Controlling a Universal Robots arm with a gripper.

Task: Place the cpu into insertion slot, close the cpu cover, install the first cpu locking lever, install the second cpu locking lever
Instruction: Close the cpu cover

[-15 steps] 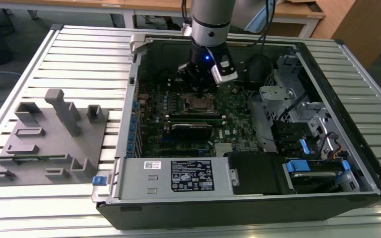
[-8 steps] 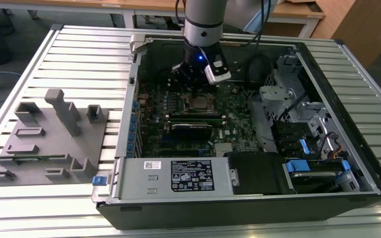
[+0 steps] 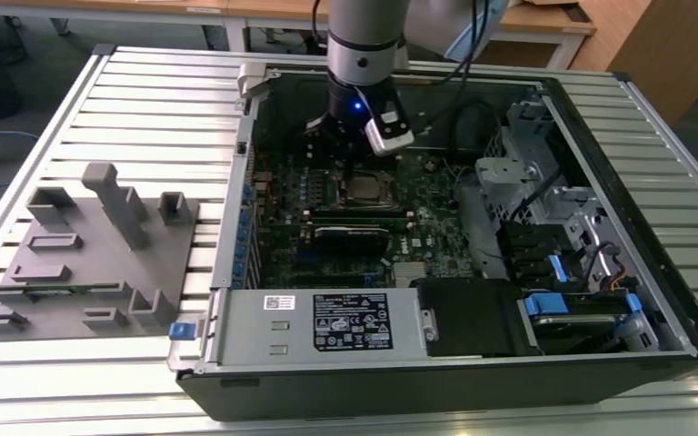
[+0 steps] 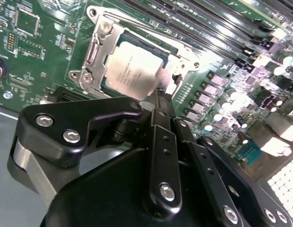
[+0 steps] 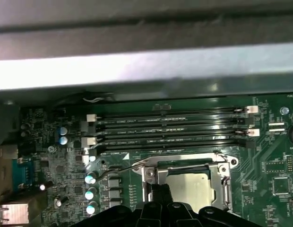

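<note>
The cpu [image 4: 132,71] lies flat in its socket on the green motherboard, its dull silver top showing through the window of the cpu cover [image 4: 96,47]. The cover, a thin silver frame, lies down around the chip. My gripper [image 4: 160,94] is shut, its black fingertips right at the socket's edge beside the chip. In the first wrist view the gripper [image 5: 158,190] reaches the frame's rim next to the cpu [image 5: 193,189], and a thin wire locking lever [image 5: 120,169] slants away from the socket corner. In the exterior view the gripper [image 3: 349,165] hangs just above the socket [image 3: 367,188].
Memory slots [image 5: 170,127] run alongside the socket, and a row of capacitors [image 5: 91,194] stands near the lever. The open computer case [image 3: 240,182] walls in the board; a power supply [image 3: 313,322] and drive bays [image 3: 567,272] fill its near side. A grey fixture [image 3: 83,254] sits on the exterior view's left.
</note>
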